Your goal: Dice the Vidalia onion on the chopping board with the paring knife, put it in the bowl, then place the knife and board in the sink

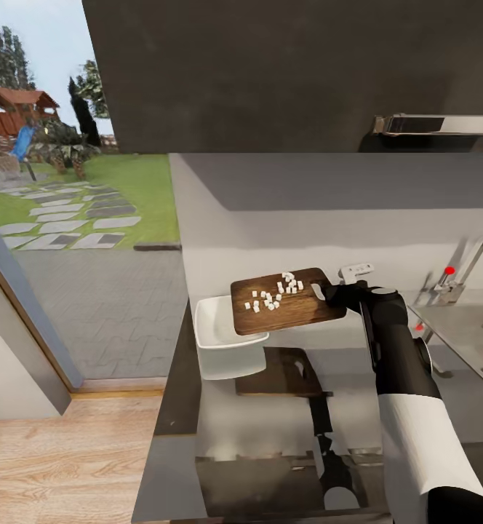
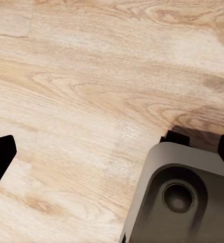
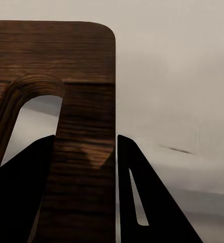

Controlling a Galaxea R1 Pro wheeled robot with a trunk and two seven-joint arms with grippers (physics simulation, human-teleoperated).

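Observation:
My right gripper point(image 1: 329, 293) is shut on the handle end of the dark wooden chopping board point(image 1: 300, 309) and holds it in the air, slightly tilted. Several small white diced onion pieces point(image 1: 274, 292) lie on the board. The board's far end overhangs the white bowl point(image 1: 214, 336), which stands on the steel countertop point(image 1: 270, 429). In the right wrist view the board point(image 3: 81, 66) sits between the dark fingers point(image 3: 152, 202), with its slot hole beside them. The left gripper point(image 2: 112, 157) is open over the wooden floor. The paring knife is out of view.
The sink point(image 1: 474, 338) with its chrome faucet point(image 1: 468, 263) and red knob point(image 1: 449, 271) lies at the right. A dark wall cabinet point(image 1: 292, 73) hangs overhead. A window onto a garden is at the left. The robot's base point(image 2: 183, 197) shows below the left gripper.

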